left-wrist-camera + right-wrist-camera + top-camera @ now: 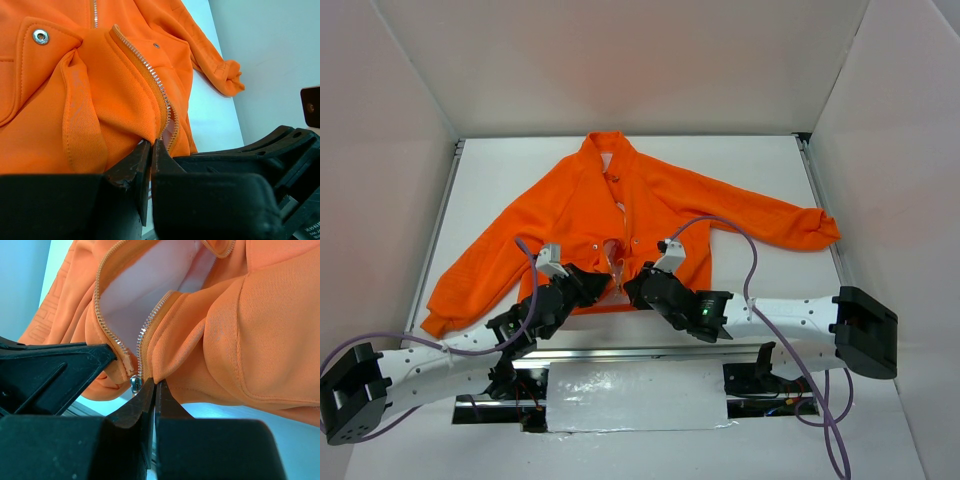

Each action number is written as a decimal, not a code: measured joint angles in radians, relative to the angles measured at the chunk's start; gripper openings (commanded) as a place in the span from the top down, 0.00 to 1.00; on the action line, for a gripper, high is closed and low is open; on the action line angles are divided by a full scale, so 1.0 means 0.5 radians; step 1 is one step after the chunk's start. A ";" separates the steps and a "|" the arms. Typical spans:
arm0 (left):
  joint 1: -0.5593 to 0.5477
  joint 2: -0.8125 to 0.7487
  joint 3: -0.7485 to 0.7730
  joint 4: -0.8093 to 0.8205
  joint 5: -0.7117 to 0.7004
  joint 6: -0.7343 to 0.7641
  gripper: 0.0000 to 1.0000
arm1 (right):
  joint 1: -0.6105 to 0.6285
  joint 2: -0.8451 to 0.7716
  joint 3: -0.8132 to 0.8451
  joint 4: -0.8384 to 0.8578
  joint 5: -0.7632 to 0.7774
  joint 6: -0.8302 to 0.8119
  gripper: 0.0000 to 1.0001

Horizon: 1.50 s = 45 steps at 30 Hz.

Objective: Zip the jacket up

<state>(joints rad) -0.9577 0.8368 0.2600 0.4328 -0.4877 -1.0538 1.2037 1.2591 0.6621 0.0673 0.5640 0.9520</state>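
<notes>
Table (760, 170): white, walled on three sides; the jacket lies on it, and both arm bases sit at the near edge.
Jacket (570, 215): bright orange, spread front-up in the middle of the table, with the collar toward the far wall and the hem toward the arms.
Sleeves: one (775, 222) runs out toward the right wall. The other (470, 285) slants down toward the near left.
Left arm (430, 362): reaches in from the lower left to the middle of the hem.
Right arm (790, 315): reaches in from the lower right to the same spot.
Left gripper (151, 145): its jaws are almost together, only a thin slit between them, pinching the hem edge just beside the foot of the zipper.
Right gripper (155, 385): its jaws are pressed together on a fold of hem fabric on the other side of the opening, close to the left gripper.
Zipper (107, 315): pale metal teeth. At the lower end the two rows stand apart, with pale lining showing between them. A small metal piece sits at the foot of the rows, just beside the right fingertips.
Pocket flap (35, 37): lies flat on the front panel.
Snap (40, 36): a silver ring on the flap's corner.
</notes>
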 measured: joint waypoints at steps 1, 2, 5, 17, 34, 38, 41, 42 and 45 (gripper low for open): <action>0.000 0.000 0.000 0.002 0.000 0.000 1.00 | 0.000 0.000 0.000 0.000 0.001 0.000 1.00; 0.000 0.000 0.000 0.003 0.000 0.000 1.00 | 0.000 0.000 0.000 0.000 0.001 -0.001 1.00; 0.000 0.000 -0.001 0.005 0.002 0.000 1.00 | 0.000 0.000 0.000 0.000 0.001 -0.003 1.00; 0.000 0.000 -0.002 0.005 0.021 -0.002 1.00 | 0.000 0.000 0.000 -0.001 0.005 -0.015 1.00; 0.002 0.025 -0.014 0.035 0.057 -0.043 1.00 | 0.001 0.001 0.005 -0.004 0.038 -0.040 1.00; 0.002 0.023 -0.015 0.035 0.067 -0.035 1.00 | 0.001 0.001 0.022 -0.018 0.049 -0.059 1.00; 0.002 0.019 -0.015 0.034 0.076 -0.005 1.00 | 0.001 0.001 0.023 -0.021 0.051 -0.061 1.00; 0.002 0.018 -0.015 0.035 0.082 0.008 1.00 | 0.001 0.001 0.023 -0.021 0.051 -0.062 1.00; 0.003 0.018 -0.015 0.035 0.099 0.043 1.00 | 0.002 0.001 0.025 -0.030 0.052 -0.067 1.00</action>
<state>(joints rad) -0.9562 0.8455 0.2523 0.4503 -0.4381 -1.0325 1.2049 1.2594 0.6746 0.0525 0.5900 0.9184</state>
